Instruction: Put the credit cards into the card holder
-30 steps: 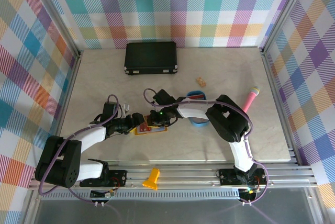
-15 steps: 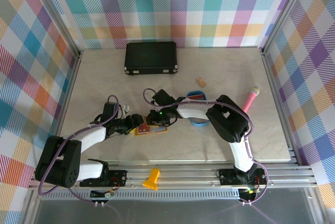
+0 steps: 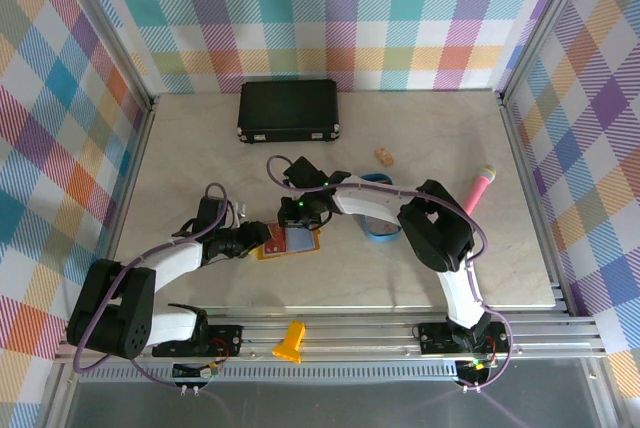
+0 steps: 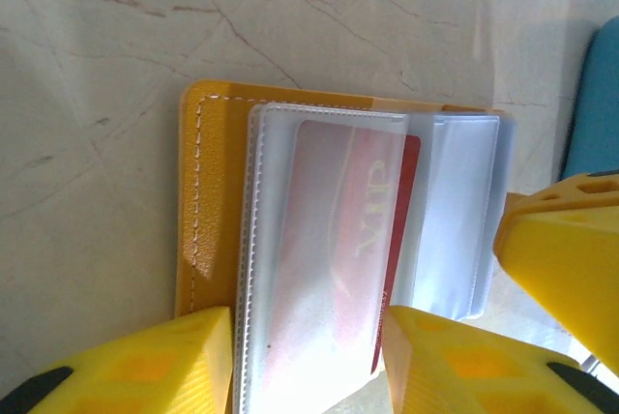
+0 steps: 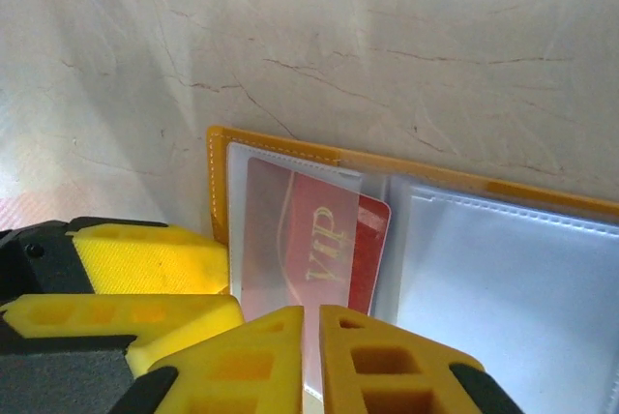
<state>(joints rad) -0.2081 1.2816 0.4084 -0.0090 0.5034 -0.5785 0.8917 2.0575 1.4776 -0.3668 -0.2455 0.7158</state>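
Just beside the blue oval tray (image 3: 383,232), on its left-arm side, the mustard-yellow folding card holder (image 3: 292,241) lies open w/ a red plastic VIP card (image 5: 324,240) mostly inside a clear sleeve (image 4: 290,182), a thin red strip past the pocket mouth. We see the left gripper (image 4: 309,327) narrowly parted astride the holder's edge farthest from the tray, the right gripper (image 5: 311,317) pinched together & empty above the card. Our read: pin the holder, nudge the strip home w/ closed tips, slowly, so the sleeve doesn't buckle.
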